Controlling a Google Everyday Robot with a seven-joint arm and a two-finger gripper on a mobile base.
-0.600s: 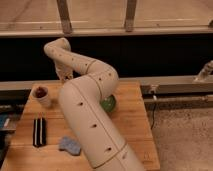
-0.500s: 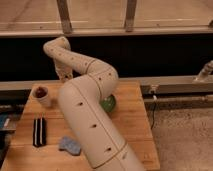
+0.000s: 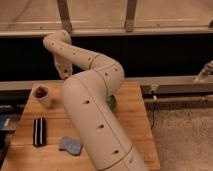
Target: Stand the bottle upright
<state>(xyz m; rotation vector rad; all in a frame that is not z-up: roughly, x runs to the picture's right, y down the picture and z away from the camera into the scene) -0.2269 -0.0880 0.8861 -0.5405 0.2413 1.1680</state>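
The arm [image 3: 95, 115] has risen a little since a moment ago. The gripper [image 3: 63, 74] is hanging just right of the cup [image 3: 42, 96], and I cannot tell its grasp. The bottle is staying out of sight, probably behind the arm and right of the cup, so the task is likely not advancing yet.

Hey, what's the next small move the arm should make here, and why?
Probably move the gripper a little to the right, keeping it raised. It hangs pointing down over the back edge of the table, just right of the cup. The bottle isn't visible, and is likely hidden behind the arm below it. Go slowly, since the target can't be confirmed.
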